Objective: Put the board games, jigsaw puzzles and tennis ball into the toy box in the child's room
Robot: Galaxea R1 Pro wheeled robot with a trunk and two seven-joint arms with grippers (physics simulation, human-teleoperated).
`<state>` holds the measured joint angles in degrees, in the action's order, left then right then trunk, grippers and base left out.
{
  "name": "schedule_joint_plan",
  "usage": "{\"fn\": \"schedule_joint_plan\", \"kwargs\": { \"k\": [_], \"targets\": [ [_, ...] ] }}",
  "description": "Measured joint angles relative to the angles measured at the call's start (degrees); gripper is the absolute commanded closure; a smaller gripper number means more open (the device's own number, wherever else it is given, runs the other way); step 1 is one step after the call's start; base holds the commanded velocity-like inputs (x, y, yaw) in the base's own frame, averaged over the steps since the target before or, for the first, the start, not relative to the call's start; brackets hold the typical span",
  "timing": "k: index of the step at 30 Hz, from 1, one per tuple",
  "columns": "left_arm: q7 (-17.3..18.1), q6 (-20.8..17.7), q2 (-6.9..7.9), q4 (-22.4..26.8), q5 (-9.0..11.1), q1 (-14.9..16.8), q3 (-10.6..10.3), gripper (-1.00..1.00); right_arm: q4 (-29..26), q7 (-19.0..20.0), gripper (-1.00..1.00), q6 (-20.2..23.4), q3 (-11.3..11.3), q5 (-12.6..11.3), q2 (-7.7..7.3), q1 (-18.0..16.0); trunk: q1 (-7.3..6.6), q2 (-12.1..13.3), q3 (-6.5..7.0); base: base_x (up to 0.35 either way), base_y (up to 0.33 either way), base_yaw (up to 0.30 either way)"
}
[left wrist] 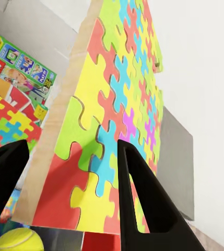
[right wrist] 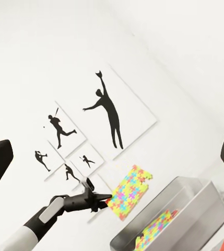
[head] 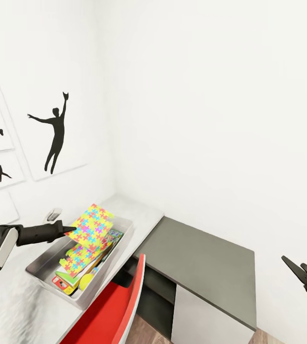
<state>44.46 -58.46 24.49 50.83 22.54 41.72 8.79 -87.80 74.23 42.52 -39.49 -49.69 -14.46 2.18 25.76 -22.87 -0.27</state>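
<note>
- Left end effector point(head: 68, 231) clamped on a puzzle point(head: 92, 226), held tilted above the bin point(head: 43, 262).
- Inside the bin: second puzzle point(head: 79, 255), ball point(head: 86, 282), game boxes point(left wrist: 19, 65).
- Right end effector point(head: 302, 273) spread apart, well away from the bin, off the worktop point(head: 210, 267).

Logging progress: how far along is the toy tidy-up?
Nearly done, it seems. The bin already holds a puzzle, the ball and at least two game boxes; a third isn't clearly visible. The left hand grips the second puzzle above the bin. Left: releasing it inside.
</note>
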Motion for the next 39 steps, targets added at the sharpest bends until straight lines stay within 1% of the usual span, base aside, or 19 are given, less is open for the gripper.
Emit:
{"fn": "schedule_joint_plan", "kwargs": {
  "k": [4,8,10,12,13,14,15,17,20,22,24,28,39],
  "targets": [
    [-1.01,1.24,-0.03,-0.38,-0.03,0.0,-0.1,1.0,0.01,0.0,-1.0,0.0,0.0,0.0,-0.02,0.0,0.0,0.0,0.0,0.0,0.0,0.0],
    [-1.16,3.83,-0.04,-2.61,-0.23,0.0,-0.19,1.0,0.04,0.0,-1.0,0.0,0.0,0.0,-0.02,0.0,0.0,0.0,0.0,0.0,0.0,0.0],
    [-1.13,5.11,-0.04,-3.71,-0.15,0.0,-0.72,1.0,0.16,0.0,-1.0,0.0,0.0,0.03,-0.02,0.0,0.0,0.0,0.0,0.0,0.0,0.0],
    [-1.11,6.64,-0.05,-4.65,-0.23,0.0,-2.58,1.0,0.33,0.0,-1.0,-0.01,0.0,0.32,-0.02,0.0,0.0,0.0,0.0,0.0,0.0,0.0],
    [-1.1,7.25,-0.05,-4.95,-0.19,0.0,-3.81,1.0,0.37,0.0,-1.0,-0.01,0.0,0.63,-0.02,0.0,0.0,0.0,0.0,0.0,0.0,0.0],
    [-1.1,8.02,-0.05,-5.2,-0.18,0.0,-5.52,1.0,0.41,0.0,-1.0,-0.01,0.0,1.13,-0.02,0.0,0.0,0.0,0.0,0.0,0.0,0.0],
    [-1.11,8.44,-0.05,-5.33,-0.14,0.0,-6.32,1.0,0.42,0.0,-1.0,-0.01,0.0,1.36,-0.02,0.0,0.0,0.0,0.0,0.0,0.0,0.0],
    [-1.11,8.94,-0.02,-5.63,-0.16,0.0,-7.21,1.0,0.44,0.0,-1.0,0.0,0.0,1.59,-0.02,0.0,0.0,0.0,0.0,0.0,0.0,0.0],
    [-1.13,9.5,0.03,-7.26,-0.31,0.0,-7.62,1.0,0.45,0.04,-1.0,0.0,0.0,1.71,0.03,0.0,0.0,0.0,0.0,0.0,0.0,0.0],
    [-1.11,10.87,0.04,-8.81,-0.22,0.0,-7.62,1.0,0.45,0.06,-1.0,0.0,0.0,1.74,0.05,0.0,0.0,0.0,0.0,0.0,0.0,0.0],
    [-1.08,13.39,0.04,-10.52,-0.29,0.0,-7.59,1.0,0.45,0.08,-1.0,-0.01,0.0,1.75,0.06,0.0,0.0,0.0,0.0,0.0,0.0,0.0],
    [-1.07,15.19,0.04,-11.78,-0.25,0.01,-7.6,1.0,0.45,0.08,-1.0,-0.07,0.0,1.75,0.06,0.0,0.0,0.0,0.0,0.0,0.0,0.0],
    [-1.07,16.02,0.04,-12.24,-0.24,0.01,-7.65,1.0,0.46,0.08,-1.0,-0.09,0.0,1.76,0.08,0.0,0.0,0.0,0.0,0.0,0.0,0.0]
  ]
}}
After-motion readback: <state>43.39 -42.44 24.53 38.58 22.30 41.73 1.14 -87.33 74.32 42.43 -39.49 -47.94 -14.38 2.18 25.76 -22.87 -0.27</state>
